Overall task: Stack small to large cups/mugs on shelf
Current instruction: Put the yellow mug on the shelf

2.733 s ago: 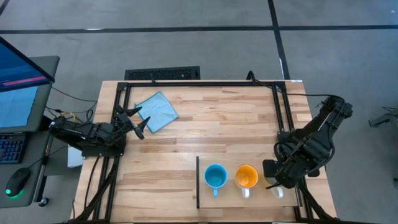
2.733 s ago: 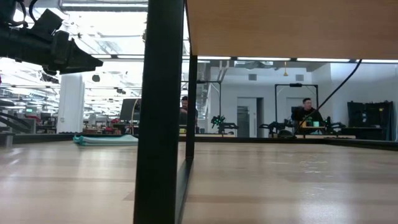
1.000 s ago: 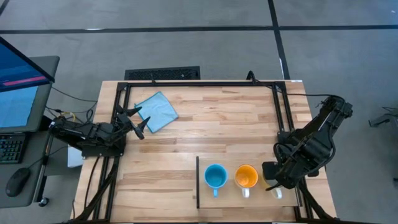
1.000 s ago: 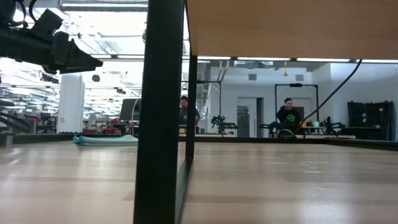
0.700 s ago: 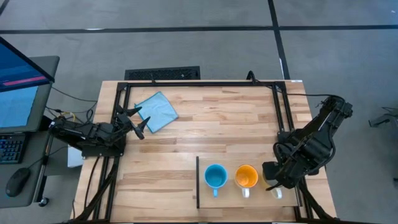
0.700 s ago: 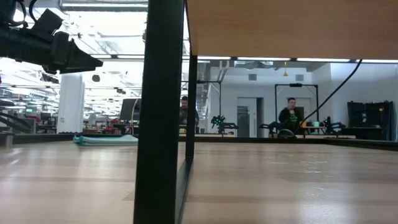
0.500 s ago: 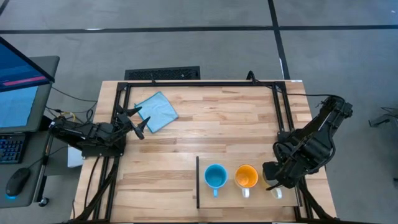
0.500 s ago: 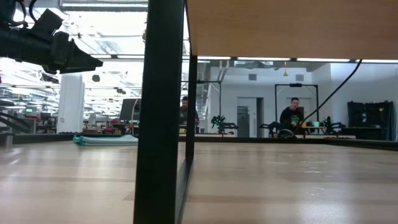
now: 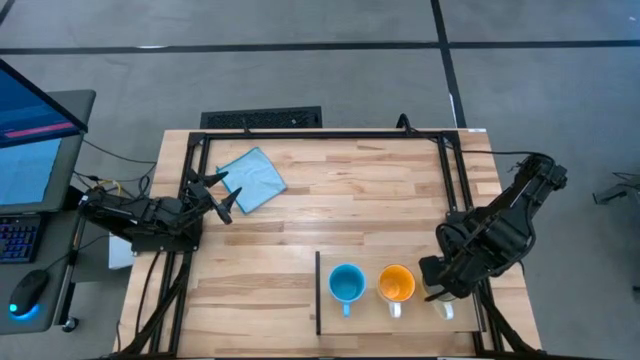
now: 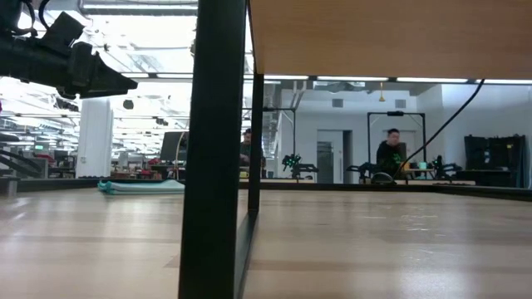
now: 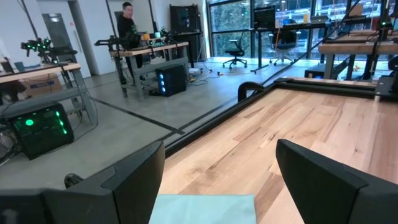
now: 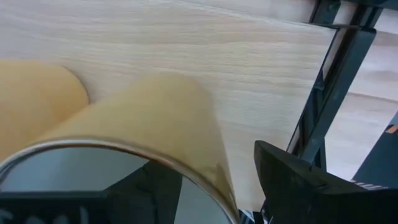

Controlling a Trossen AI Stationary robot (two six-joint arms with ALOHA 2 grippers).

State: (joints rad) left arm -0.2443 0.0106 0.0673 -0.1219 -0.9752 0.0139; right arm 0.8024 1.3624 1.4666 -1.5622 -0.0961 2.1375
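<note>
Three mugs stand in a row on the shelf (image 9: 365, 315) at the table's near right: a light-blue mug (image 9: 346, 284), an orange mug (image 9: 397, 284) and a yellowish mug (image 9: 444, 307) with a whitish inside, mostly hidden under my right arm. My right gripper (image 9: 438, 288) is open over the yellowish mug. In the right wrist view the mug's rim (image 12: 124, 148) and wall lie between the two fingers, and a gap shows beside the outer finger (image 12: 298, 180). My left gripper (image 9: 222, 195) waits open at the table's left, beside a blue cloth (image 9: 252, 178). My right gripper comes at the yellowish mug from above, with one finger (image 12: 152, 190) behind the rim and one outside the wall. I cannot tell whether either finger touches the mug. The mug stands upright on the shelf.
A black frame rail (image 9: 320, 135) runs round the table. The shelf's dark raised edge (image 9: 318, 290) stands left of the blue mug. The blue cloth (image 11: 205, 208) lies just below my left gripper (image 11: 221, 162). Bare wood (image 9: 360, 200) spreads across the table's middle. A person (image 10: 389, 154) sits far behind.
My right arm has shifted a little toward the table's far edge over the yellowish mug. All three mugs stand where they were.
</note>
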